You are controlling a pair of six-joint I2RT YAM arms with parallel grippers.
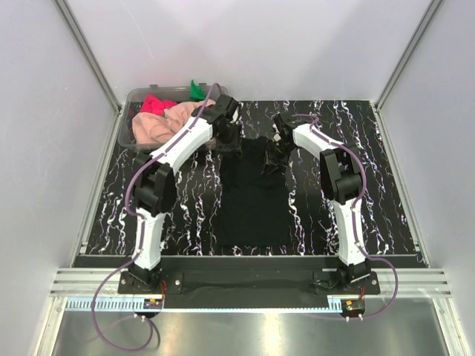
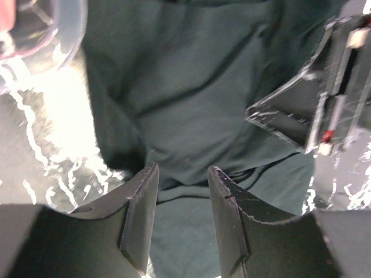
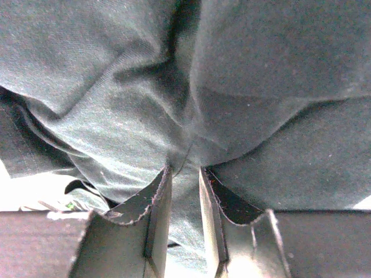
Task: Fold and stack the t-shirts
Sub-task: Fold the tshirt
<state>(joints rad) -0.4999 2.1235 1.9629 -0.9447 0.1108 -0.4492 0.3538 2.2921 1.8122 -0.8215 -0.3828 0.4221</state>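
A large black t-shirt [image 1: 252, 200] lies as a long narrow rectangle in the middle of the marbled table. My left gripper [image 1: 228, 141] is at its far left corner. In the left wrist view its jaws [image 2: 182, 169] stand partway closed, with the black cloth [image 2: 191, 87] well below, seen through the empty gap. My right gripper [image 1: 276, 152] is at the far right corner. Its jaws [image 3: 184, 169] stand slightly open over the dark cloth [image 3: 261, 69], and creases run into the gap. The peach-pink t-shirt [image 1: 159, 126], pink-red t-shirt [image 1: 154, 104] and green t-shirt [image 1: 197, 90] lie crumpled in the tub.
A clear plastic tub [image 1: 128, 119] stands at the table's far left corner, just left of my left gripper; its rounded corner [image 2: 58, 35] shows in the left wrist view. White walls close in the table at the back and both sides.
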